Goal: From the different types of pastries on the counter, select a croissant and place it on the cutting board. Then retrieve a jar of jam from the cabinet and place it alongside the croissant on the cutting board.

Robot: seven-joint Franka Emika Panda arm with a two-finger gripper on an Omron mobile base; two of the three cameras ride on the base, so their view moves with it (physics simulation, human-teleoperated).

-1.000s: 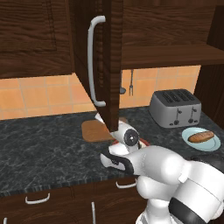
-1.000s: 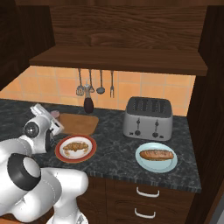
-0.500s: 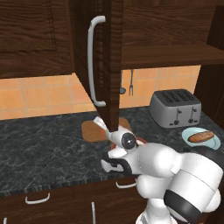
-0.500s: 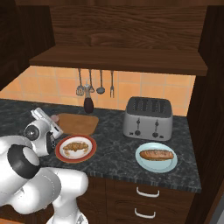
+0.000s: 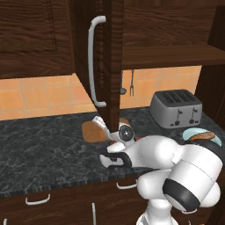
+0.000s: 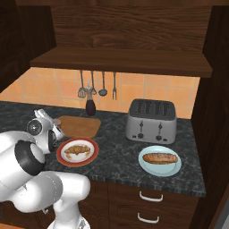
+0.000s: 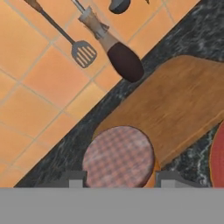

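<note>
The jar of jam [image 7: 118, 157], with a pink checked lid, sits between my fingertips [image 7: 74, 178] in the hand view, and my gripper [image 7: 120, 180] is shut on it. It hangs just above the near left corner of the wooden cutting board [image 6: 79, 126]. The board's top is bare. The croissant [image 6: 77, 150] lies on a red-rimmed plate [image 6: 91, 156] in front of the board. The long roll [image 6: 160, 158] rests on a pale blue plate [image 6: 174, 170] to the right. The cabinet door [image 5: 115, 52] stands open, its white handle [image 5: 92, 66] facing me.
A dark bottle [image 6: 90, 106] stands at the back edge of the board, below hanging utensils [image 6: 103, 82]. A silver toaster [image 6: 150, 120] is on the counter [image 6: 112, 156] right of the board. The open door edge hangs close above my wrist [image 5: 125, 132].
The hand has shifted slightly and turned near the board's left end, keeping hold of the jar. Plates, pastries and board have not moved.
</note>
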